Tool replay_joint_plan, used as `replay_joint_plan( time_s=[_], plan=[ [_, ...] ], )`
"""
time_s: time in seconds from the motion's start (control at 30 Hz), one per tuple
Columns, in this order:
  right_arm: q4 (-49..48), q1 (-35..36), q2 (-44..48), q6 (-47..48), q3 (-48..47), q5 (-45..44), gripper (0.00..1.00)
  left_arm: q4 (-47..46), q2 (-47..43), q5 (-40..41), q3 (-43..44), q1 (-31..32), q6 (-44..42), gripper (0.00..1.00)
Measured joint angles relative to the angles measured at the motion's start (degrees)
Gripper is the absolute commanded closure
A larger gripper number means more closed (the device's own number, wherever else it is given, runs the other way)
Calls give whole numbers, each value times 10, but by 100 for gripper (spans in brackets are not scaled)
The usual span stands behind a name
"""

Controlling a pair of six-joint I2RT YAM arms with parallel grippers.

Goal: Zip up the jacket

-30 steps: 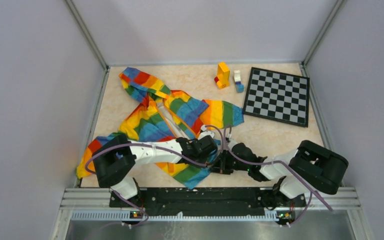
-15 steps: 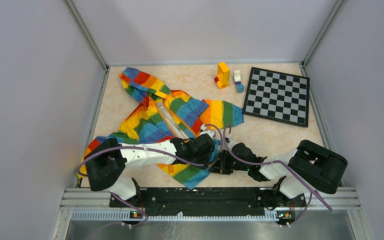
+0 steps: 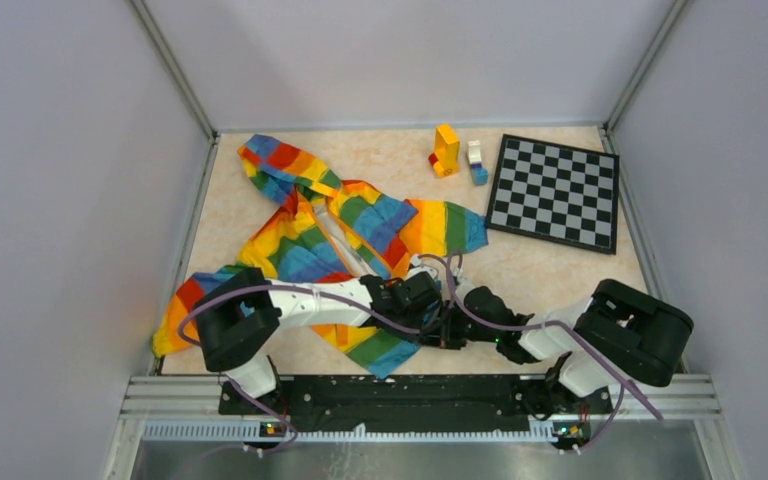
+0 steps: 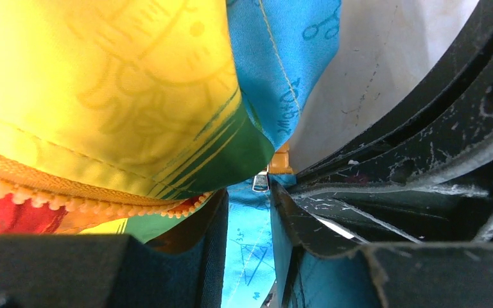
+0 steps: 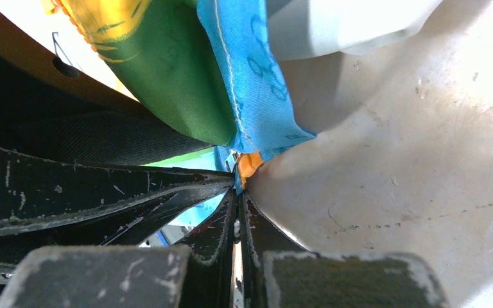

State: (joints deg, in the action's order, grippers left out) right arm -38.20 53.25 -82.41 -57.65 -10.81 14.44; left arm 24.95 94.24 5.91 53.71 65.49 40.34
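The jacket (image 3: 305, 245) is lying open on the table (image 3: 540, 270), spreading from the hood at 11 o'clock down to the hem at 6 o'clock, close to the arm bases. Its open front is running roughly from 11 toward 5 o'clock, and that is the line the slider will have to travel.

Both grippers are meeting at the lower end of that line. The left gripper (image 3: 425, 303) is reaching in from 9 o'clock and the right gripper (image 3: 447, 325) from 3 o'clock, the two almost touching over the hem.

The overhead camera is hiding the zipper hardware under the wrists; the wrist cameras are showing it. In the left wrist view the left gripper (image 4: 247, 192) is holding its fingers slightly spread, gripping nothing. A small metal zipper slider (image 4: 260, 183) is sitting at 12 o'clock just beyond the gap, with the orange zipper end (image 4: 280, 160) just above it. Orange zipper teeth (image 4: 83, 202) are trailing off toward 9 o'clock, and the right arm's black fingers (image 4: 423, 135) are crowding in from 3 o'clock.

In the right wrist view the right gripper (image 5: 237, 189) is pressing its fingers together, and they seem to be nipping the blue hem corner beside the orange end. So the left arm looks better placed to close on the slider, which is lying straight ahead of it.
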Motion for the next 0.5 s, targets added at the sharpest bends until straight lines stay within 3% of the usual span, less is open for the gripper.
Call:
replay_joint_plan(
  time_s=[0.27,0.5],
  plan=[
    [-2,0,-1,0,0,0,100,52,41,19,52,4,-1,70],
    [-4,0,-3,0,0,0,100,92,68,43,87,7,-8,91]
  ],
)
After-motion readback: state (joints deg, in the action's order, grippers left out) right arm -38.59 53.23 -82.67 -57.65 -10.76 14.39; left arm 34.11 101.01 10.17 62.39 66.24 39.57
